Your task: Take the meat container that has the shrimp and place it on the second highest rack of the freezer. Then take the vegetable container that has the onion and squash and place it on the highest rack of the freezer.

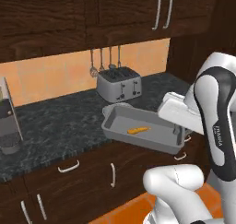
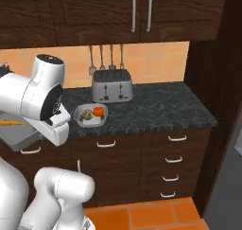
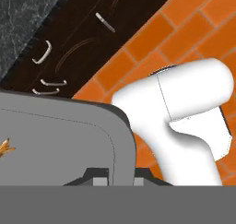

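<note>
The deep grey rectangular meat container point(image 1: 142, 130) with its flared rim is lifted off the dark speckled stone table point(image 1: 60, 121) and hangs in front of the table's front edge, over the dark wooden drawers point(image 1: 73, 181), tilted a little. The fingers point(image 3: 120, 176) are clenched on the container's right short wall, one dark tip on each side of the rim, as the hand view shows. Inside the tray lies the thin curved orange shrimp point(image 1: 138, 130), near the middle of its floor; its tail also peeks in at the left edge of the hand view point(image 3: 4, 148).

Further back on the table, against the orange tiled wall, stands a silver four-slot toaster point(image 1: 119, 84), with metal utensils point(image 1: 105, 59) hanging above it. In the right base view a pale rounded bowl point(image 2: 90, 114) holding a red and a brownish piece sits near the table's front edge, in front of the toaster. The orange brick floor point(image 3: 156, 48) lies below the held tray.
</note>
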You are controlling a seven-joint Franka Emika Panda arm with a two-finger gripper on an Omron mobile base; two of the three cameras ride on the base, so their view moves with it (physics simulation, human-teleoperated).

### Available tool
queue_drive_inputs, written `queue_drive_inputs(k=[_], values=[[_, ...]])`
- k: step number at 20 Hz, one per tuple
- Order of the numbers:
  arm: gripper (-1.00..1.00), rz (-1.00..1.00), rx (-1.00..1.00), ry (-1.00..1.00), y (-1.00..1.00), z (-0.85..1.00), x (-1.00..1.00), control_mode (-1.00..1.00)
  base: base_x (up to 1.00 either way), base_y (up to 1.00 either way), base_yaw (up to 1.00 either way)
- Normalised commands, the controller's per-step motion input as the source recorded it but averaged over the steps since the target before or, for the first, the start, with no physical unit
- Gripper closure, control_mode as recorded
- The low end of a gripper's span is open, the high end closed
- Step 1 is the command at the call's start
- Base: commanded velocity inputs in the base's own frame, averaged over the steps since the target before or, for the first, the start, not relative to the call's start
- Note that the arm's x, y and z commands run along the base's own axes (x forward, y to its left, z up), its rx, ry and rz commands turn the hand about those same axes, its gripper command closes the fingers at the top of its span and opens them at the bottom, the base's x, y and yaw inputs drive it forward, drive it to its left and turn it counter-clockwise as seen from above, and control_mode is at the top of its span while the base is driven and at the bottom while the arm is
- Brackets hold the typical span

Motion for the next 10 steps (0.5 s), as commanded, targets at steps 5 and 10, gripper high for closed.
queue_drive_inputs(k=[5,10], values=[[1.0,0.0,0.0,0.0,0.0,0.0,0.0,1.0,-0.42,0.01,-0.8],[1.0,0.0,0.0,0.0,0.0,0.0,0.0,1.0,-0.22,-0.51,-0.62]])
